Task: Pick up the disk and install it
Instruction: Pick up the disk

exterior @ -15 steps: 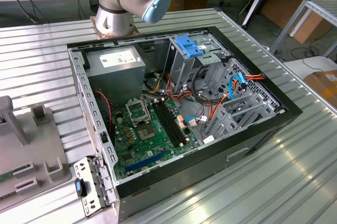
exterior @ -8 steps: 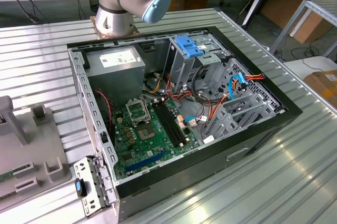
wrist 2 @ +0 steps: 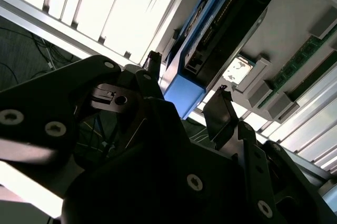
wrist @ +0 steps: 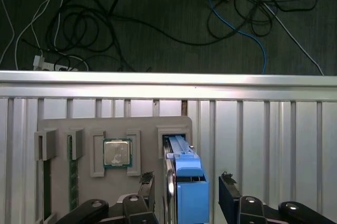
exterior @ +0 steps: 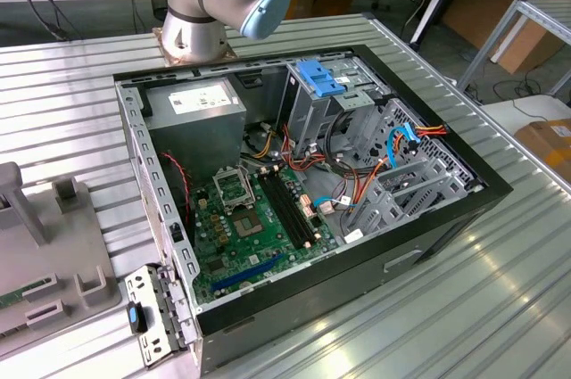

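Observation:
The disk [wrist: 187, 182] stands on edge in a slot of a grey holder plate [wrist: 58, 129], its bright blue carrier frame facing the camera. In the second wrist view the disk [wrist 2: 210, 39] shows its dark side and blue end. My gripper [wrist: 187, 186] is open and straddles the disk, with one black finger [wrist: 147, 182] on each side and a small gap to the disk on both. In the second wrist view the gripper [wrist 2: 185, 91] sits right at the disk's blue end. The open computer case [exterior: 428, 227] lies on the table, with its metal drive cage [exterior: 312, 120] under a blue latch [exterior: 317, 80].
The holder plate also carries a processor chip [wrist: 117, 153] and a memory stick [wrist: 73, 182]. It shows at the exterior view's left [exterior: 53, 272]. Beyond the slatted table's edge [wrist: 168, 79], cables lie on the dark floor. A grey power-supply box [exterior: 196, 107] sits inside the case near the arm's base [exterior: 192, 31].

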Controlling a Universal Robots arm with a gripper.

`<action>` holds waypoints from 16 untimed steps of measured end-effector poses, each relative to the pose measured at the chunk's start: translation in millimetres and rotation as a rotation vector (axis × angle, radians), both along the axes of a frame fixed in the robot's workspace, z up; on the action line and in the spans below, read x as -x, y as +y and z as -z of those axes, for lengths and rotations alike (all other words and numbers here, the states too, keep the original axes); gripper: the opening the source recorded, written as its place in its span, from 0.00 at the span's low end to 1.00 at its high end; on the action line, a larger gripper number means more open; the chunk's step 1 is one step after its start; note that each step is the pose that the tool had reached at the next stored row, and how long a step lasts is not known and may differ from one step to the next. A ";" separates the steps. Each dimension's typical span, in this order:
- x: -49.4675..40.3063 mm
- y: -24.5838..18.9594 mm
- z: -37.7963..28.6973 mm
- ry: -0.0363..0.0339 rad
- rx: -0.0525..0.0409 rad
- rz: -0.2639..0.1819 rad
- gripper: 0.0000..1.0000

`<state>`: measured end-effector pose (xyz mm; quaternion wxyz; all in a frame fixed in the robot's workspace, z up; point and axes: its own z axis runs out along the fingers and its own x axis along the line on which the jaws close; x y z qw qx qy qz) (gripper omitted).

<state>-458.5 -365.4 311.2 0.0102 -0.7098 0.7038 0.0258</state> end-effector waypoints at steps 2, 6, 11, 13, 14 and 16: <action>0.0 0.0 1.5 -0.0004 -0.0002 0.000 0.60; -0.2 0.0 1.7 -0.0005 -0.0002 0.000 0.60; -1.1 0.0 1.6 -0.0002 -0.0001 -0.006 0.60; -1.1 0.0 1.6 -0.0002 -0.0001 -0.036 0.60; -1.2 0.5 1.6 -0.0003 -0.0001 -0.036 0.60; -1.1 1.6 1.6 -0.0002 0.0000 -0.036 0.60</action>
